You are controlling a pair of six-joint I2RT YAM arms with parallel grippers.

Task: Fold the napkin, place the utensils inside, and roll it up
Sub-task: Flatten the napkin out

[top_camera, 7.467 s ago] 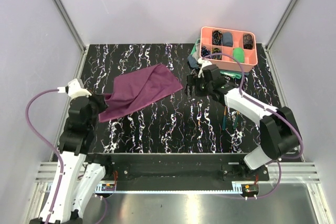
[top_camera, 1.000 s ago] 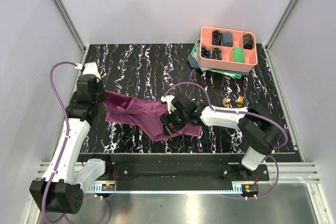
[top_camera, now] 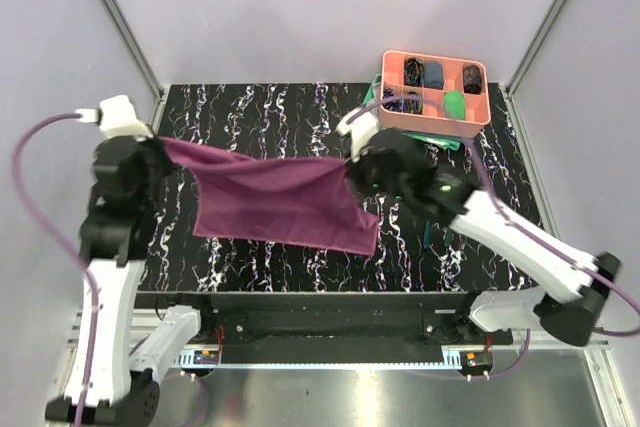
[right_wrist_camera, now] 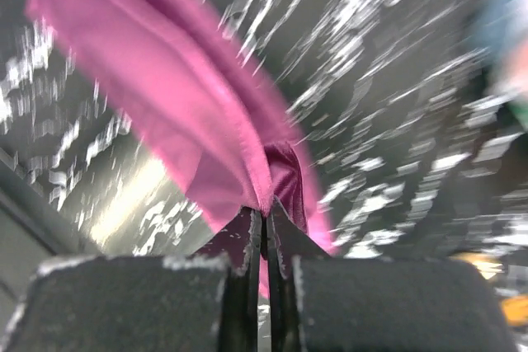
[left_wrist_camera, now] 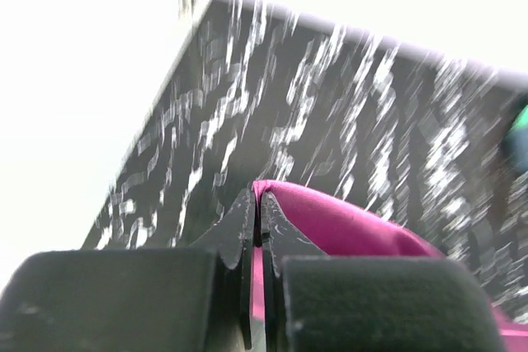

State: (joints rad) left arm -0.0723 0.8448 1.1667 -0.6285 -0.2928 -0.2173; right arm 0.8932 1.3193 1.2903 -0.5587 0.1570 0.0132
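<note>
The plum-purple napkin [top_camera: 275, 202] hangs spread out above the black marbled table, held up by its two upper corners. My left gripper [top_camera: 165, 148] is shut on the left corner; in the left wrist view the cloth [left_wrist_camera: 346, 220] comes out between the closed tips of that gripper [left_wrist_camera: 258, 197]. My right gripper [top_camera: 350, 163] is shut on the right corner, and in the right wrist view the bunched napkin [right_wrist_camera: 165, 96] runs up from its tips [right_wrist_camera: 264, 213]. The utensils are mostly hidden under my right arm; only a bit of dark teal handle [top_camera: 428, 237] shows.
A coral compartment tray [top_camera: 436, 125] with small cloth rolls stands at the back right, on a teal-green cloth [top_camera: 452, 144]. Grey walls and metal posts close in the table on the left, back and right.
The right gripper has shut on the napkin's corner. Both arms have risen and moved apart, lifting the crumpled napkin off the table and stretching it out flat.
</note>
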